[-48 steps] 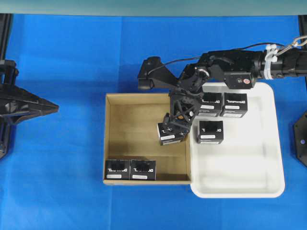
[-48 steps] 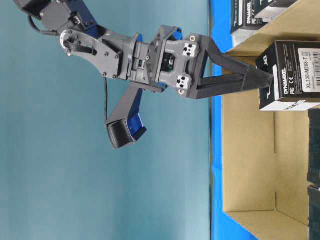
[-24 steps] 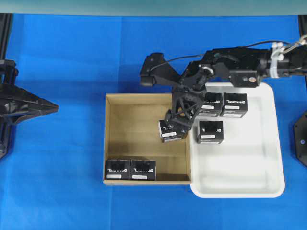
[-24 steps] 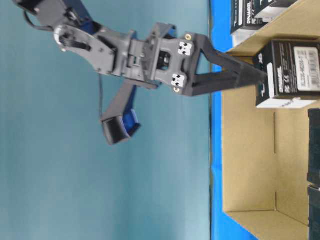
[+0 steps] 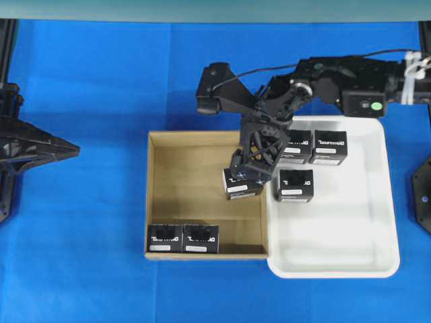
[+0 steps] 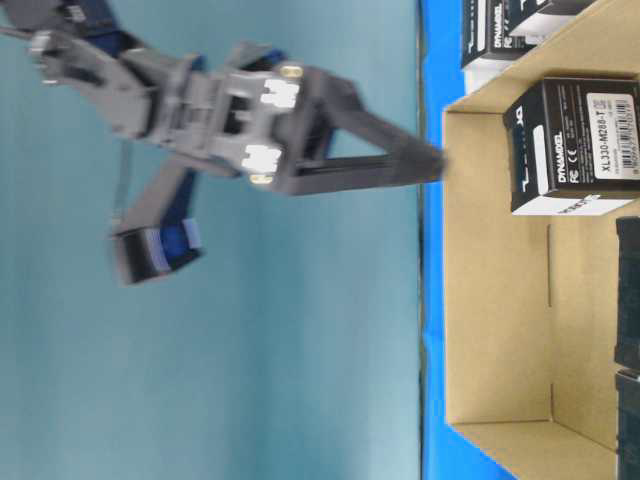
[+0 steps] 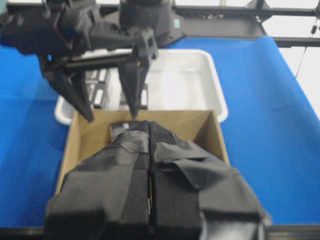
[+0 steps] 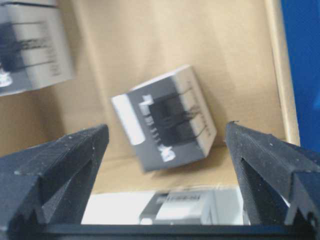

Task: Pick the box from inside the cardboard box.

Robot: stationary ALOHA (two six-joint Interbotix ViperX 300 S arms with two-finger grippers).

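Note:
A black box with a white label strip lies slightly askew on the floor of the cardboard box, near its right wall. My right gripper hangs above it, open and holding nothing. In the table-level view its fingertips are clear of the black box. In the right wrist view the black box lies below, between the spread fingers. My left gripper is parked at the left edge, shut and empty, its taped fingers pressed together.
Two more black boxes stand side by side at the cardboard box's front wall. A white tray adjoins its right wall and holds three black boxes. Blue cloth covers the table.
My right gripper has risen away from the black box, whose top its fingertips were touching before. The box stays on the cardboard floor. The left arm has not moved.

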